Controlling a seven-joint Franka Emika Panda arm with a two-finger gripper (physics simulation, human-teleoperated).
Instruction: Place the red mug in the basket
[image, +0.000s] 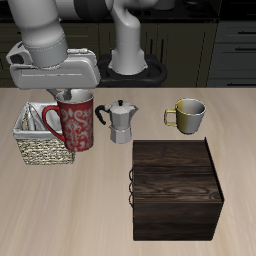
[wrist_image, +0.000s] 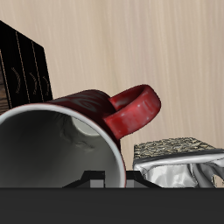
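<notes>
**Exterior view: red mug held up at the basket's edge**

Exterior view shows the wooden table (image: 60, 220) with the dark wooden box (image: 176, 190) as its biggest object, standing near the front edge. The robot arm (image: 48, 45) reaches down from the back over the basket side of the table. The red mug (image: 73, 122) hangs directly beneath the gripper (image: 66, 97), upright or nearly so, its pale rim right at the fingers; the gripper is clamped on the mug's rim, though the fingertips themselves are partly hidden. The mug overlaps the basket (image: 38, 143) on the side facing the moka pot, and whether it is over the lining or just beside the wicker wall cannot be told from here.

In the wrist view the mug (wrist_image: 87, 122) fills the space just below the gripper body, its grey-white inside open to the camera and its red loop handle (wrist_image: 136, 107) pointing away. The basket (wrist_image: 179, 159) shows beside and below it, cloth lining visible.

Smaller things stand farther along the table: a silver moka pot (image: 122, 123) beside the mug, and a yellowish-olive mug (image: 187, 115) well apart.
</notes>
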